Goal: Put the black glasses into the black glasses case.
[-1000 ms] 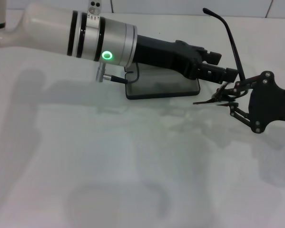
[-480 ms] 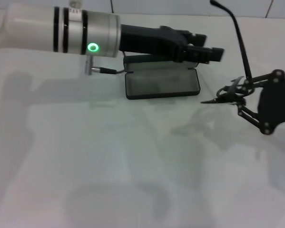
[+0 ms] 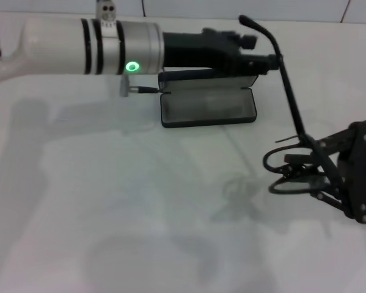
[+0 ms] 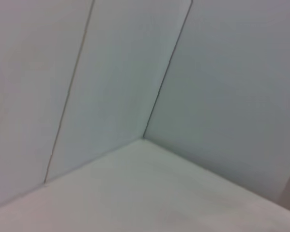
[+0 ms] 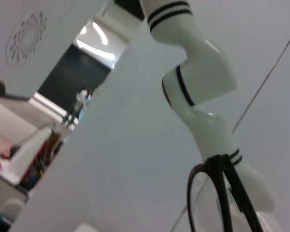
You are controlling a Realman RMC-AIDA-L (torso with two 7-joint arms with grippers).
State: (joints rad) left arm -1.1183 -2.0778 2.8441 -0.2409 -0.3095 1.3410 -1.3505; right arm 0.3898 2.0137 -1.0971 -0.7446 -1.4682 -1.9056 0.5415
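Observation:
The black glasses case [image 3: 207, 108] lies open at the back middle of the white table, its grey lining facing up. My left arm reaches in from the left, and my left gripper [image 3: 265, 60] hovers over the case's raised lid, right beside the tip end of a temple arm. The black glasses [image 3: 293, 104] hang to the right of the case, above the table. My right gripper [image 3: 308, 168] is shut on them near the lenses, and one long temple points up and back. In the right wrist view a lens rim and temples of the glasses [image 5: 217, 193] fill the near corner.
The white table [image 3: 109, 201] spreads in front of the case. Tiled walls [image 4: 207, 72] close off the table's back corner. In the right wrist view, my white left arm [image 5: 198, 77] shows behind the glasses.
My right gripper has risen and come nearer with the glasses, which have tipped so that one temple leans back toward the left gripper. The left arm has shifted slightly.

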